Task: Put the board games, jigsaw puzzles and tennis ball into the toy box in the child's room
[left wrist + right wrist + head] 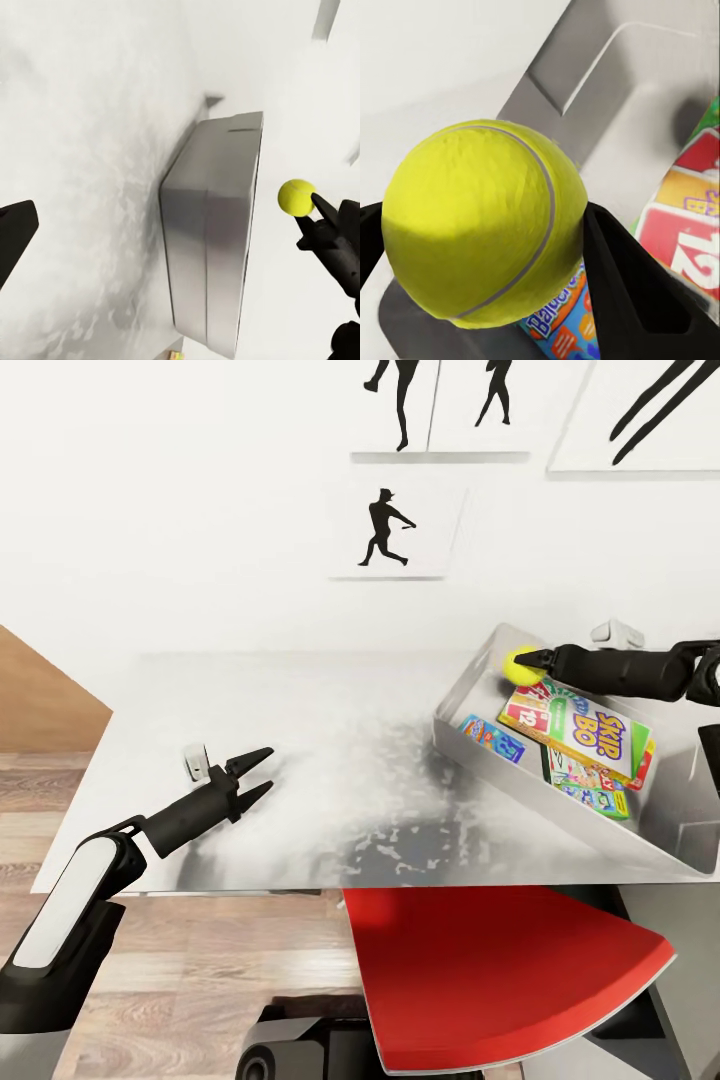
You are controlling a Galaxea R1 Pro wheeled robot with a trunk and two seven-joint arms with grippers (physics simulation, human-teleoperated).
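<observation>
Head view, from the left: the left gripper [257, 777] hangs over the bare grey table [330, 720] with its fingers apart, holding nothing. Right of it sits the toy box [462, 712] — a Skip-Bo game box [575, 732] lies inside on top of colourful puzzle sheets [592, 792], with a blue box [493, 739] beside them. At the toy box's far left corner, the right gripper [538, 662] is clamped on the tennis ball [522, 662] — just above the rim.

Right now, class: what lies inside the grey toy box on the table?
Inside the toy box: a SKIP BO game box on top, colourful boxes or sheets partly covered beneath it. The right gripper holds the tennis ball over the box.
</observation>
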